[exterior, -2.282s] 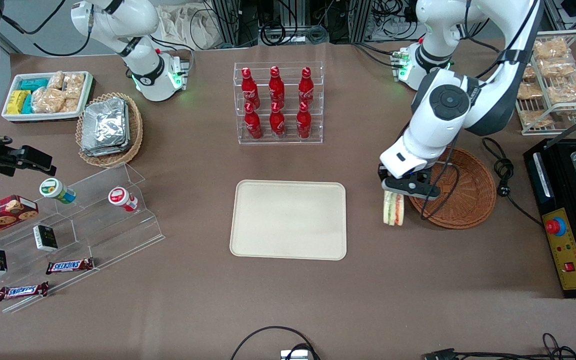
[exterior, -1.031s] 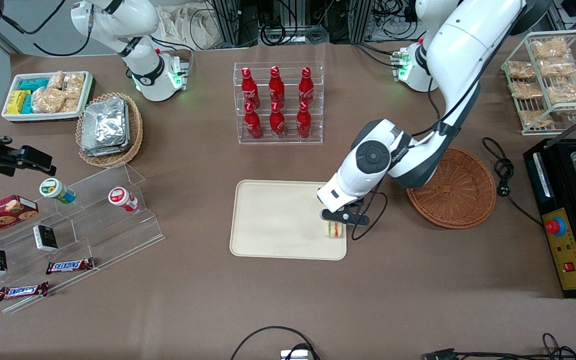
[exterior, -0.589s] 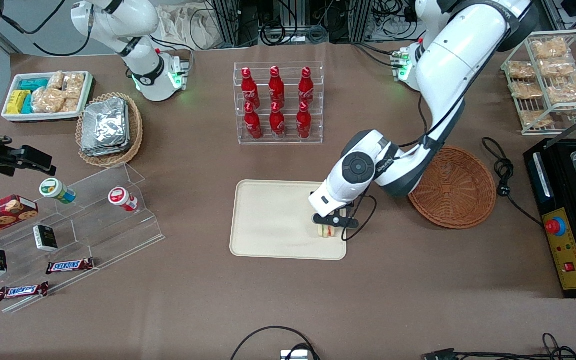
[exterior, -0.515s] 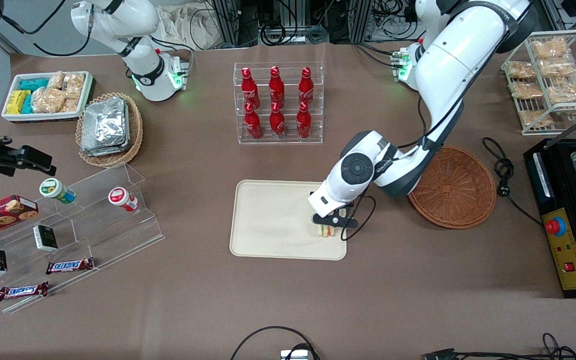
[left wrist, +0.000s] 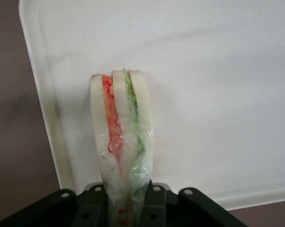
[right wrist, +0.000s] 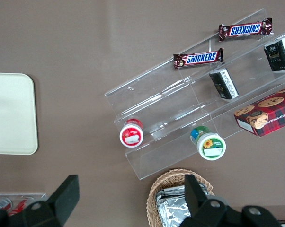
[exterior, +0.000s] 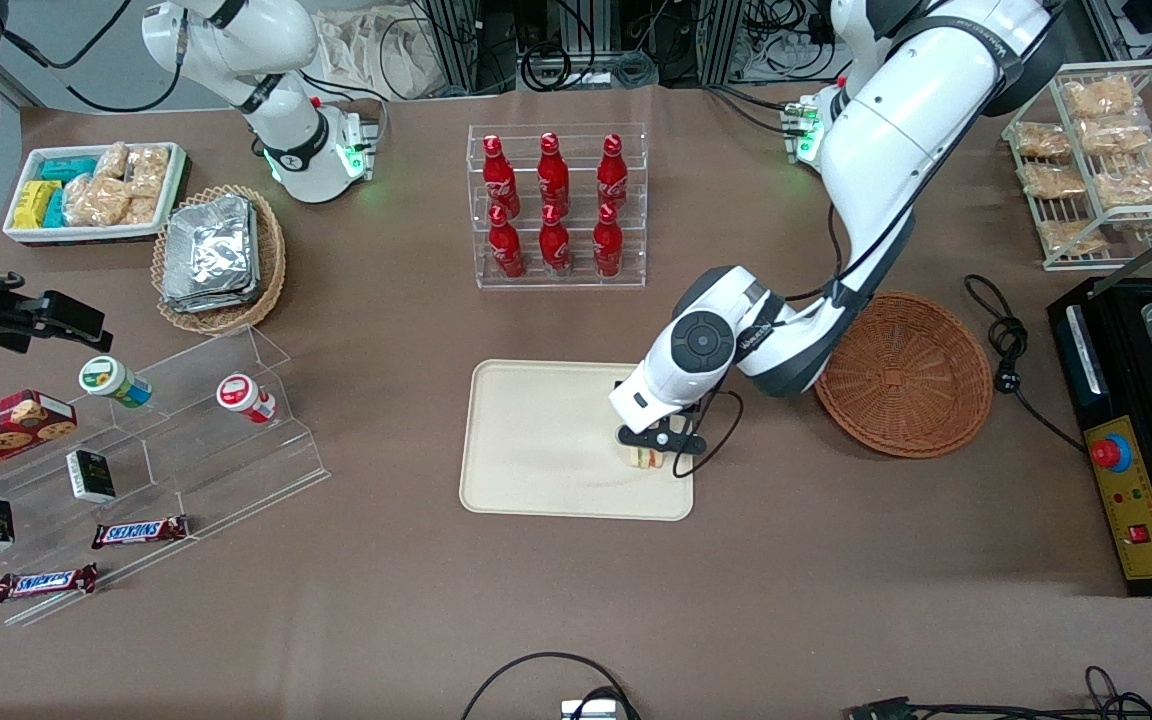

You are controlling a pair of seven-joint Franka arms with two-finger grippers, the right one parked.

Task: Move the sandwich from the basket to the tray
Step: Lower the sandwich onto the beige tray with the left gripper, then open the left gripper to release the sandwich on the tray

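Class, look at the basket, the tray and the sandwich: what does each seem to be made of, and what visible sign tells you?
Basket: woven wicker, reddish-brown, shown by its ringed weave.
Tray: probably moulded plastic, matte cream, with rounded corners and a low rim.
Sandwich: white bread slices with orange, red and green filling, apparently in thin clear film that glints. The hand holds it over the tray.
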